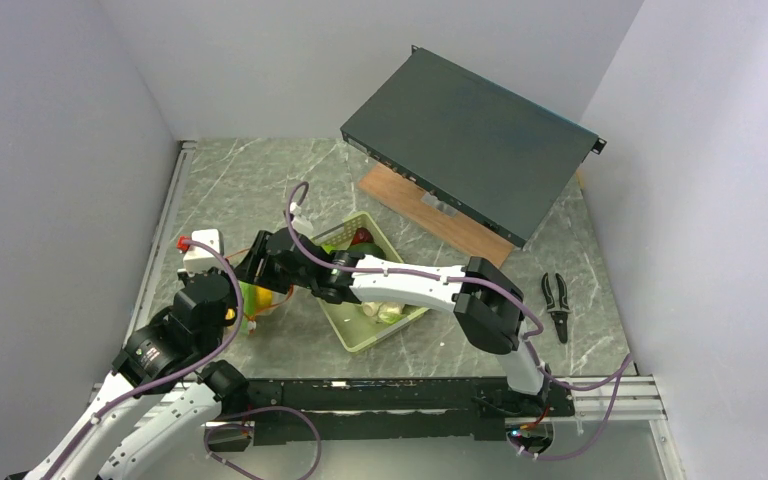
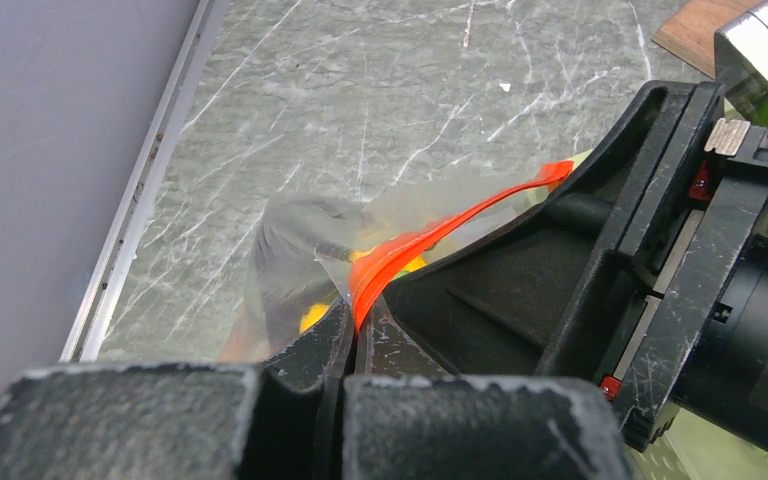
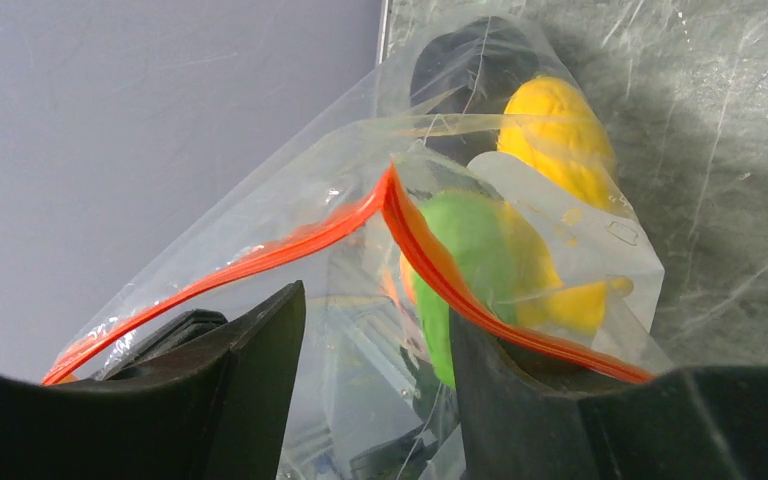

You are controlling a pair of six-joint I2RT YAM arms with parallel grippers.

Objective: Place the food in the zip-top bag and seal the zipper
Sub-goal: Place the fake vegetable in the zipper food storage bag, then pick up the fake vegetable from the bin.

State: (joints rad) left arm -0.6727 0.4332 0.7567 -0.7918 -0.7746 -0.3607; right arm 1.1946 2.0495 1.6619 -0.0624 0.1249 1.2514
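The clear zip-top bag (image 1: 263, 300) lies left of the basket, held by my left gripper only. My left gripper (image 2: 358, 325) is shut on the red-orange zipper (image 2: 460, 215) at one end of the mouth; it also shows in the top view (image 1: 228, 303). My right gripper (image 3: 375, 390) is open at the bag's mouth, with clear film between its fingers (image 3: 250, 370) and the zipper (image 3: 290, 240) draped across them. Inside the bag (image 3: 260, 225) I see yellow corn (image 3: 555, 120) and a green pepper (image 3: 470, 250). The right gripper (image 1: 260, 262) sits just above the bag in the top view.
The pale green basket (image 1: 355, 338) stands right of the bag with a white cauliflower (image 1: 385, 310) and a red item (image 1: 362, 237) inside. A black flat box (image 1: 470, 140) rests on a wooden board (image 1: 430, 212) at the back. Pliers (image 1: 558, 300) lie at the right. A white-and-red plug (image 1: 198, 245) sits at the left.
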